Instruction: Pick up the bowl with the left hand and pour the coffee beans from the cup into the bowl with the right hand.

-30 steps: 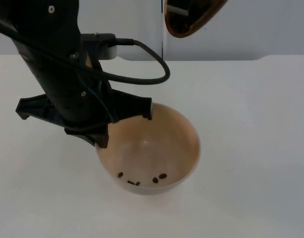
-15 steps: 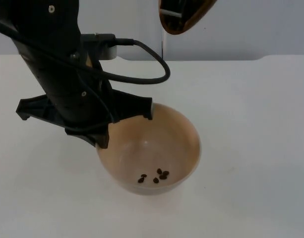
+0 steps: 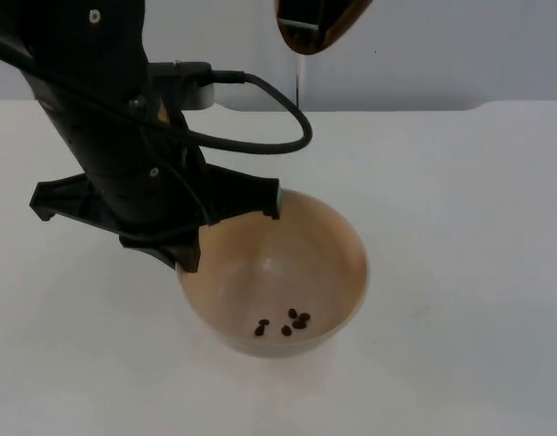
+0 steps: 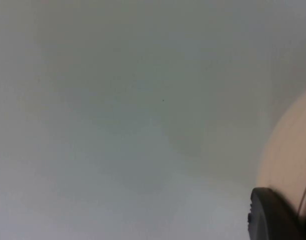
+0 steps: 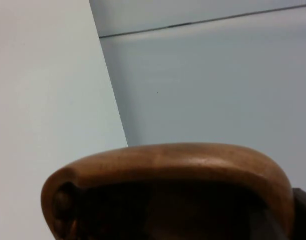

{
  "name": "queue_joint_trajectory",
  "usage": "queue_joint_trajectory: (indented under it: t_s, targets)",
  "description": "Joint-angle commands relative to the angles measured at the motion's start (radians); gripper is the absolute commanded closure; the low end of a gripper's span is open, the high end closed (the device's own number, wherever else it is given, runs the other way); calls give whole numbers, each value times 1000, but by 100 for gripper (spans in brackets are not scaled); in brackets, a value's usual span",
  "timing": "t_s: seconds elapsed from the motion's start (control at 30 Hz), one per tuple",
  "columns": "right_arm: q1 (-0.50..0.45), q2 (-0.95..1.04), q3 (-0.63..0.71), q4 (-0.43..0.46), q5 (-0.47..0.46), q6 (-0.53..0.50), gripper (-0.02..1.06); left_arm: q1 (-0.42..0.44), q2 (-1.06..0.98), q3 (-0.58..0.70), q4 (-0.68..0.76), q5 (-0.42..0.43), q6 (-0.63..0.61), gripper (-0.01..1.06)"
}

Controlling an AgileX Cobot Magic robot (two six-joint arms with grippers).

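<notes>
bowl (image 3: 287, 272): tan, on the white table (image 3: 460, 272) near its middle, upright; rim pale, inside a shade darker; its outer wall shows in the left wrist view (image 4: 287, 155).
beans (image 3: 287, 323): a few dark beans lying together on the bowl's floor, toward the near side.
left gripper (image 3: 192, 236): at the bowl's left rim, black fingers over and beside the edge; looks clamped on the rim, one fingertip (image 4: 272, 215) seen against the bowl's wall in the left wrist view.
left arm (image 3: 105, 118): black, comes in from the upper left corner, covers the bowl's left edge.
cup (image 3: 316, 23): brown, wooden-looking, high above the table at the upper edge, tilted with its mouth facing down and toward the camera; rim large in the right wrist view (image 5: 167, 165), dark inside.
right gripper: holds the cup from behind it; can't tell how its fingers stand.
wall (image 3: 460, 54): grey, behind the table.
</notes>
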Motion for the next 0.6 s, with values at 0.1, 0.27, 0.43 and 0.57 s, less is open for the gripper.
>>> queue_joint_trajectory:
  t_s: [0.1, 0.27, 0.43, 0.57]
  targets:
    - [21, -4, -2, -33, -2, 7, 104, -4, -11, 4, -15, 1, -8, 105]
    - [26, -4, -2, -42, -2, -3, 104, -4, -11, 4, -17, 1, -8, 105]
    - [26, 1, -2, -60, -2, -3, 104, -4, -11, 4, -17, 1, -8, 105]
    - [29, 1, -2, -78, -2, -25, 104, -4, -11, 4, -19, 1, -8, 105]
